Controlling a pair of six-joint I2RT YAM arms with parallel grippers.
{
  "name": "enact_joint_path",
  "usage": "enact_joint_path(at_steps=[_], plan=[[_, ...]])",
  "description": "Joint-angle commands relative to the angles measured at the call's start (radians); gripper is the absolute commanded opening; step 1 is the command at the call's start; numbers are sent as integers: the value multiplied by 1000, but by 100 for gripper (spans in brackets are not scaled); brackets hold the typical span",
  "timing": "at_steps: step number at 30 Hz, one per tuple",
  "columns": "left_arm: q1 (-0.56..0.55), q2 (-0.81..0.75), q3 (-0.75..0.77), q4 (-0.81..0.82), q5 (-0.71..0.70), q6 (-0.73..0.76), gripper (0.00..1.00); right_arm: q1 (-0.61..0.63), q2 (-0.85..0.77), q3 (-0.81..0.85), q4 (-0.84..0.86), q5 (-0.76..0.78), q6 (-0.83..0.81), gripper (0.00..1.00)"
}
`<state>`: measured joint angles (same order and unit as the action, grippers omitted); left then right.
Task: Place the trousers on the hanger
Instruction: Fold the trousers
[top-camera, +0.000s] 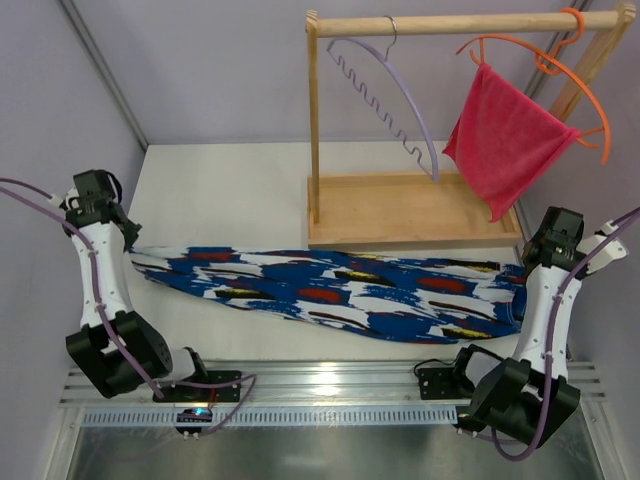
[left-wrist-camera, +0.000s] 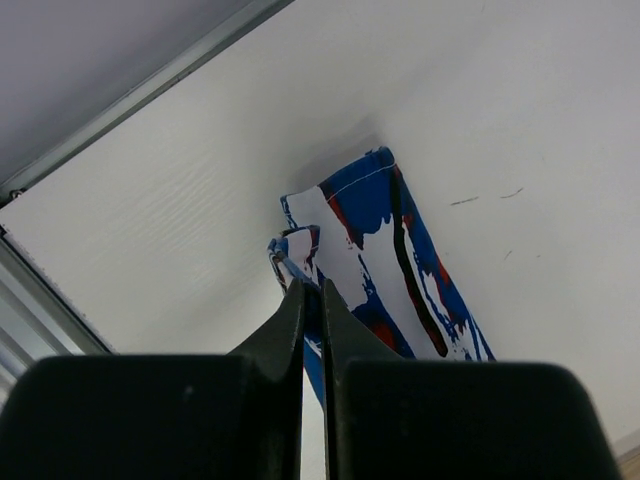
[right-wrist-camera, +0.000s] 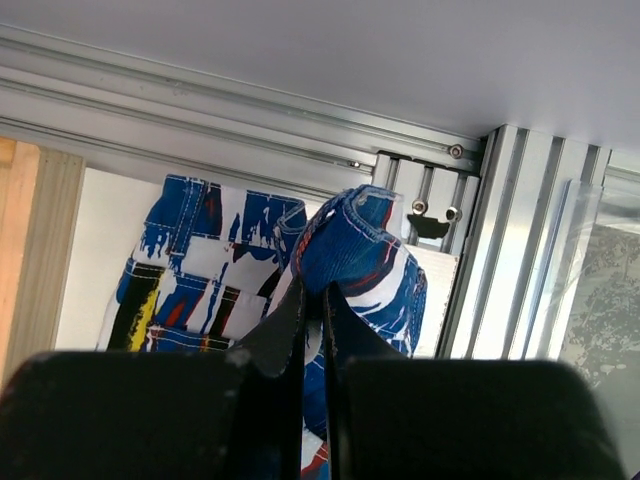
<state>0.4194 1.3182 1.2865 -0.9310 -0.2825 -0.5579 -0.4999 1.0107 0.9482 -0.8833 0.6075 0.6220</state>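
White tabletop (top-camera: 220, 190) fills the workspace, and the trousers (top-camera: 330, 290) are held stretched above it from side to side. They hang in front of a wooden rack (top-camera: 410, 210) whose base stands toward the back right.

At the left end, the left gripper (left-wrist-camera: 312, 292) has its jaws pressed almost together, with a folded corner of the printed fabric pinched between the tips. The rest of that end hangs above the table just beyond.

At the right end, the right gripper (right-wrist-camera: 312, 296) is likewise nearly closed, clamping a bunched fold of the blue stitched edge. That fold rises in a hump above the fingertips, while the neighbouring cloth lies lower, near the rack's wooden base.

The hanger (top-camera: 410, 100) hangs by its hook from the rack's top rail, apart from the trousers. An orange hanger (top-camera: 600, 120) carrying a pink-red cloth (top-camera: 505, 140) hangs on the same rail to its right.
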Motion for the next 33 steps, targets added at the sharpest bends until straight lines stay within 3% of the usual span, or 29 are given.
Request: enact_joint_path(at_steps=[1,6,15,16,17,18,22,24,28,33], plan=[[7,82,46,70,-32,1,0,-11,67,14,83,41,-10,4],[5,220,83,156,62,-23,1,-8,187,27,162,-44,2,4],[2,625,330,179,265,-28,1,9,388,80,265,-109,-19,4],[-2,639,339,182,278,-17,3,9,399,84,277,-138,-18,4],[-7,648,344,184,278,-7,12,11,407,84,282,-158,-28,9],[-11,644,337,196,273,-2,16,15,422,87,287,-184,-34,25],[-19,538,255,242,212,23,37,72,405,107,303,-253,-74,42],[-21,460,208,241,160,16,42,127,378,107,305,-270,-103,46],[-22,345,143,178,1,-8,43,251,234,74,320,-321,-142,53],[-21,240,16,198,12,-51,42,452,63,3,380,-405,-183,56]])
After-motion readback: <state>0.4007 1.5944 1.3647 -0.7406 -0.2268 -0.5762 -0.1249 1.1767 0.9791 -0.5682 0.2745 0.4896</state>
